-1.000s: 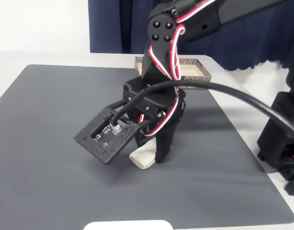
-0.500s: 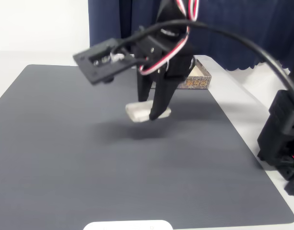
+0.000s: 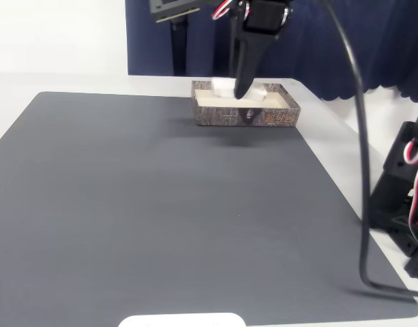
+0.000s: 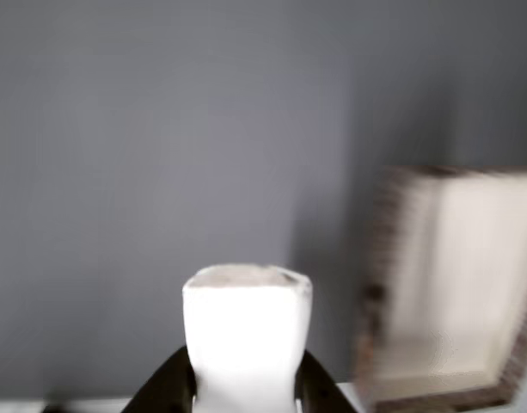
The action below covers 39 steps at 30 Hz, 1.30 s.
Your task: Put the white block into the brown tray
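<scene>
Jaws grip white block (image 4: 247,331), brown tray (image 4: 376,292) blurred.

brown tray (image 4: 452,292) blurred, cut off right, white block (image 3: 224,87) half hidden

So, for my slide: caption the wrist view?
Gripper carries small white block above grey mat, beside brown tray.

In the fixed view the dark mat (image 3: 161,204) lies bare from its front edge to the brown tray (image 3: 246,116), giving open passage across its whole width. The tray's low walls are the only barrier on it. A black cable (image 3: 362,204) hangs down along the right side, beside a black base (image 3: 406,204).
</scene>
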Tool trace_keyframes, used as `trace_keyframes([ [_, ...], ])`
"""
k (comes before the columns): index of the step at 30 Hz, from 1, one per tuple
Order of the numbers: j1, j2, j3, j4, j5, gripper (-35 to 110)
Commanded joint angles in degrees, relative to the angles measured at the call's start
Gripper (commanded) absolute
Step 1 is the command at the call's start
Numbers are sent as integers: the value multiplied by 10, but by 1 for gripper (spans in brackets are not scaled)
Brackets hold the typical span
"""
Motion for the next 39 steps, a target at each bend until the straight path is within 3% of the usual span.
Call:
trace_keyframes([
  [1, 60, -58, -108, 24, -25, 0],
  [13, 176, -374, -509, 43, -165, 0],
  [18, 193, -503, -659, 43, -167, 0],
  [30, 197, -570, -687, 43, -199, 0],
  [39, 204, -581, -688, 39, -298, 0],
])
